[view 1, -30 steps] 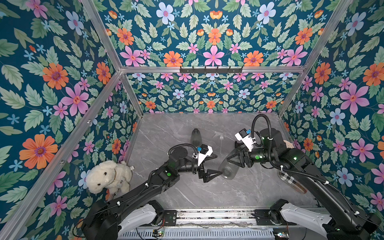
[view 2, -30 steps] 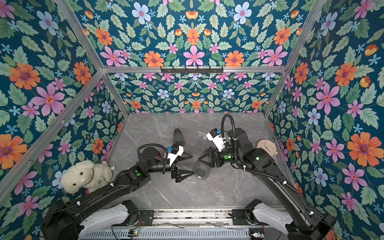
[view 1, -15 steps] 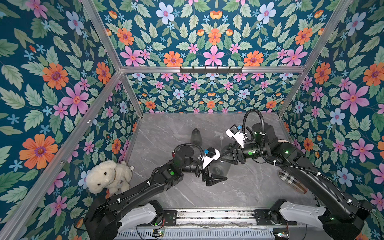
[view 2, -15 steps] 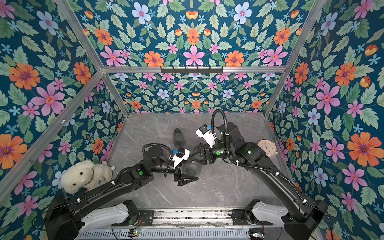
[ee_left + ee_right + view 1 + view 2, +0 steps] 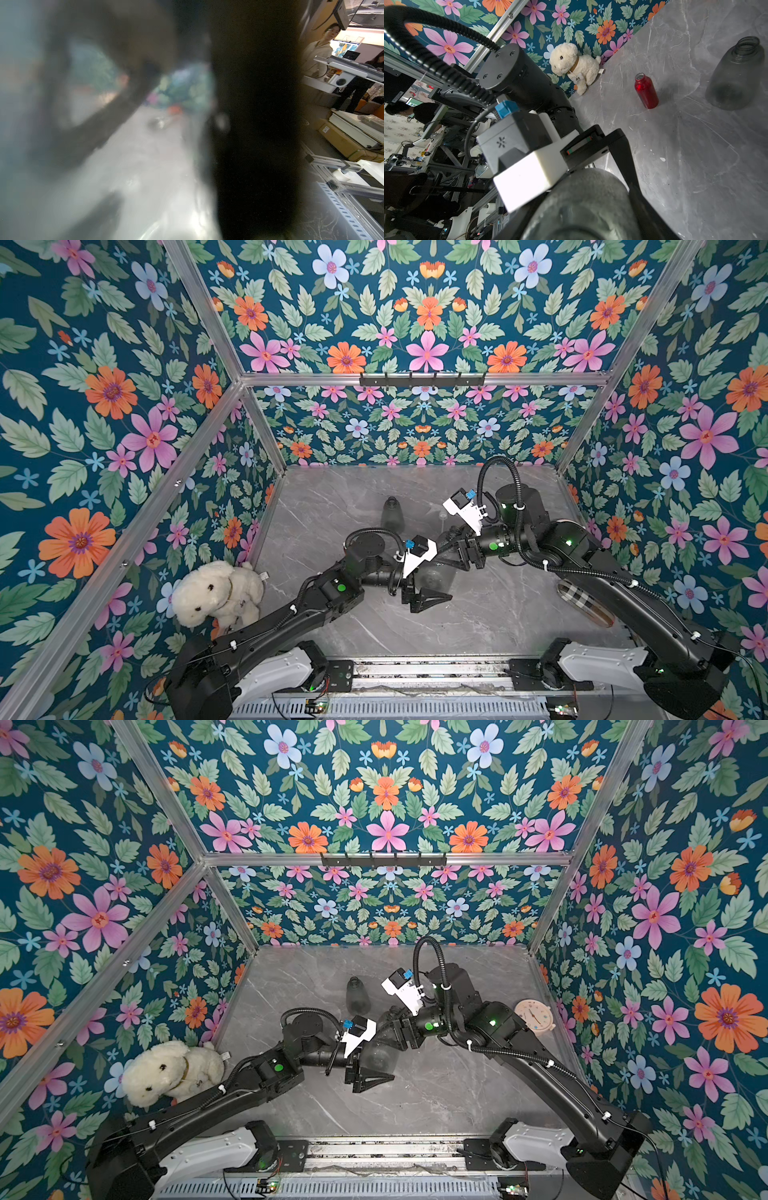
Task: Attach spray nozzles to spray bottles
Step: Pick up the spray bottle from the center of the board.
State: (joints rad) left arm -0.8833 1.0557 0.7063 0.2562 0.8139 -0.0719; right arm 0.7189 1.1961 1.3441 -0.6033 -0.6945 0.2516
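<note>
Lying tilted between both grippers, a smoky-grey bottle [image 5: 380, 1054] is held over the middle of the table [image 5: 478, 614], well apart from the plush dog [image 5: 216, 593]. The right gripper [image 5: 453, 549] clamps its narrow end; the left gripper [image 5: 430, 587] straddles its wide body, jaws spread, though contact cannot be told. A red bottle [image 5: 646, 91], uncapped, stands near the dog; a second grey bottle [image 5: 737, 74] stands farther from it. The dog's tag [image 5: 577, 79] reads "dog".
</note>
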